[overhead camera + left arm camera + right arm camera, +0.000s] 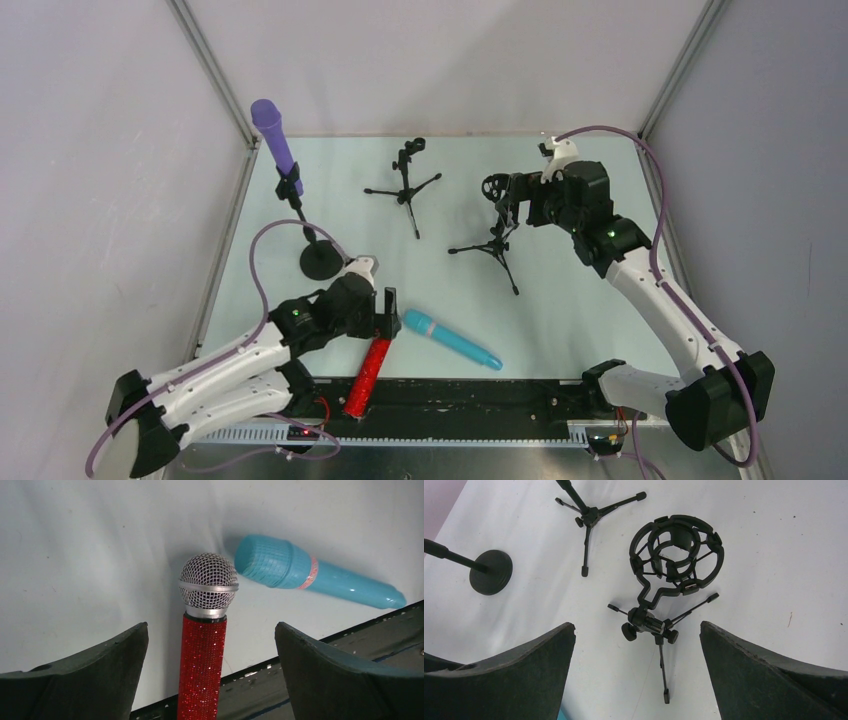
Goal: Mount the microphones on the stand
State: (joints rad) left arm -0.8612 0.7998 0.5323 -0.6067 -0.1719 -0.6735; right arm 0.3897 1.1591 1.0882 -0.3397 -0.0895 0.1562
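Progress looks like one of three done.

- Far-left corner of the table: purple microphone sits tilted in the clip of the round-base stand. It looks seated, but the clip is too small in the top view to confirm.
- Near edge, left of centre: left gripper has its jaws spread wide, holding nothing. It straddles the red microphone without contact on either finger.
- The red microphone lies flat. Its mesh head points into the table and its tail crosses the black strip along the near edge.
- Just right of it: teal microphone lies flat on the surface, loose, near the red head but apart from it.
- Centre, toward the far edge: middle tripod stand, clip empty.
- Right of centre: shock-mount tripod stand, ring empty.
- Right gripper hangs over it, jaws fully released, nothing held.

Left to do: the red and teal microphones, on the two empty stands.

Poor visibility:
- Top view hides the red head under the left wrist.
- Left wrist view cuts off the red tail.
- Right gripper's height above the shock mount can't be judged.
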